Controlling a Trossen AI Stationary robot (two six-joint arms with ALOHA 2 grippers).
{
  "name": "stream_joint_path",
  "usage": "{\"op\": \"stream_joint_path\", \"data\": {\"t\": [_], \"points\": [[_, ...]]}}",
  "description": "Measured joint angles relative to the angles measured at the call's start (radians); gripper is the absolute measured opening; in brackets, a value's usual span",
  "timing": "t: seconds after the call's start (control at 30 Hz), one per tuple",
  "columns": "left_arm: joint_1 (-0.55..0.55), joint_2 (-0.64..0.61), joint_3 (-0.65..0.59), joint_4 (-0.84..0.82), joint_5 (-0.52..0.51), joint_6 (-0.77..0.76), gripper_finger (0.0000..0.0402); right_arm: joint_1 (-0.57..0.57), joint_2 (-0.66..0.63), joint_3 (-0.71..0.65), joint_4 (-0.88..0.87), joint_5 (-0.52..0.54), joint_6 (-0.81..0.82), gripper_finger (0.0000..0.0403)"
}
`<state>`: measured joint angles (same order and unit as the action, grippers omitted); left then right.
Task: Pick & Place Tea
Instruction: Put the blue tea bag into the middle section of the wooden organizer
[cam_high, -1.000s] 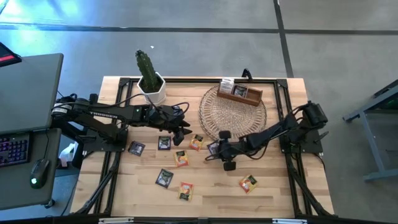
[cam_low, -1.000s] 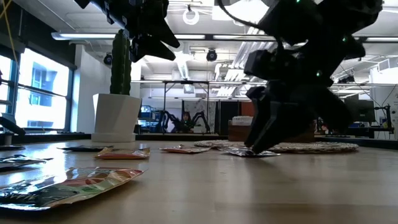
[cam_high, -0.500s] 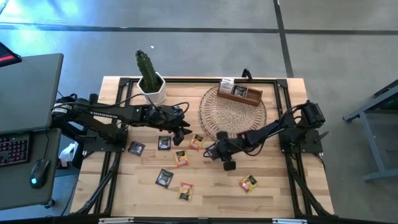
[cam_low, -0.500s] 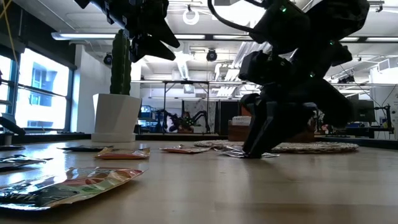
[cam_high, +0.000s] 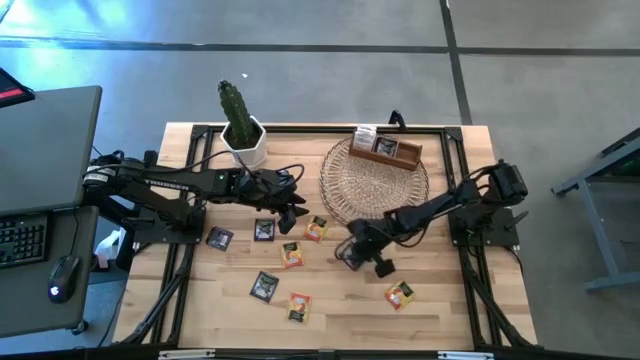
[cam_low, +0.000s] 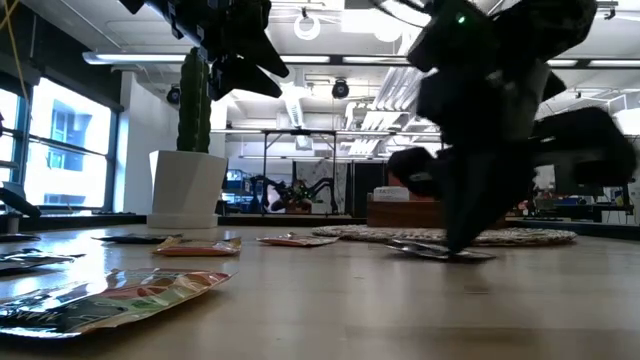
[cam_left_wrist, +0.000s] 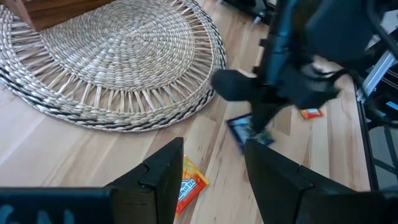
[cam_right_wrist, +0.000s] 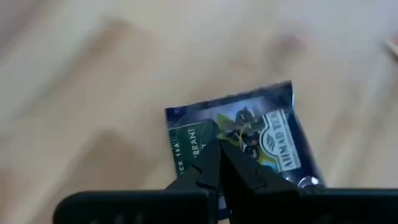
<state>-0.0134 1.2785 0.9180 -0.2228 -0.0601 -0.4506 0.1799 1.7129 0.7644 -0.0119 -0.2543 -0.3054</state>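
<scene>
High view, looking straight down on a pale wooden counter with a dark arm reaching in from each side. The right gripper is down at the counter just in front of a round woven mat, its fingers pinched together on the edge of a dark blue tea sachet. The right wrist view shows this closely: the two dark fingers meet on the near edge of the dark blue tea sachet, which lies flat on the wood with pale print facing up. In the low view the right gripper stands nearly upright with its tips on the sachet at the counter surface. The left gripper hangs above the counter to the left of the mat with its fingers spread apart and nothing between them; in the left wrist view its fingers frame an orange sachet lying on the wood below. Other sachets are scattered flat across the middle of the counter: two dark ones and near the left arm, orange ones and beside them, another dark one and an orange one nearer the front edge, and one orange sachet alone at the front right. A brown wooden box sits on the far side of the mat, and a potted cactus stands at the back left.
</scene>
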Motion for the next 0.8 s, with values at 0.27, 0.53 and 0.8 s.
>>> {"op": "stream_joint_path", "data": {"t": [0.27,0.53,0.8], "points": [[0.0,0.0,0.0,-0.005,0.0,-0.003,0.017,0.087,-0.103,0.003,0.006,-0.077,-0.228,0.0002],[0.0,0.0,0.0,-0.013,0.026,-0.006,0.017,0.139,-0.143,0.005,-0.007,0.133,0.099,0.0044],[0.0,0.0,0.0,-0.014,0.029,-0.006,0.017,0.215,-0.064,0.005,-0.077,0.156,0.17,0.0107]]}}
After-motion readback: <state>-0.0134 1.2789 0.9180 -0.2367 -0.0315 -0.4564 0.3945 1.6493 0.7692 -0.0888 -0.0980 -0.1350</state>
